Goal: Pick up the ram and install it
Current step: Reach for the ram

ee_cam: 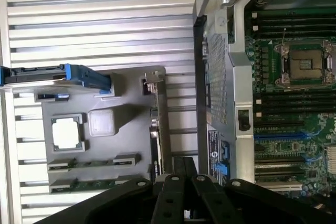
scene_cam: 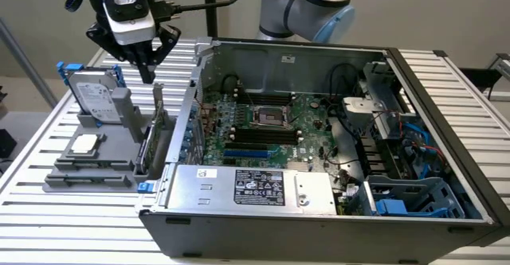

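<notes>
Gripper (scene_cam: 148, 74) (ee_cam: 184, 165) fingers are pressed together and we see nothing pinched between them. It hangs on the arm (scene_cam: 311, 8) outside the computer case (scene_cam: 446, 92), on the exterior view's left, above the grey holder (scene_cam: 88, 157) (ee_cam: 131, 124) that sits on the white slatted table (scene_cam: 32, 211).

We find the ram (ee_cam: 100, 185) in that holder: a thin green strip standing on edge in the slot row farthest from the hard drive (scene_cam: 94, 95), which stands upright in a blue caddy at the holder's other end. The gripper and the ram are apart. In the wrist view the closed tips lie near one end of the ram, close to the expansion card (scene_cam: 156, 122) (ee_cam: 159, 124) that stands upright with its metal bracket along the holder's side nearest the case. In the exterior view the tips sit just above the top of that bracket; we cannot tell whether they touch it.

Between the hard drive and the ram we see a square processor chip (scene_cam: 85, 144) (ee_cam: 67, 132) lying flat in its recess.

Inside the open case lies the green motherboard (scene_cam: 307, 113) (ee_cam: 294, 145), with its processor socket (scene_cam: 267, 117) (ee_cam: 304, 64) and the long black memory slots (scene_cam: 263, 135) (ee_cam: 286, 22) beside it. We see no green stick seated in those slots. A silver power supply (scene_cam: 247, 187) fills the case's near edge.
</notes>
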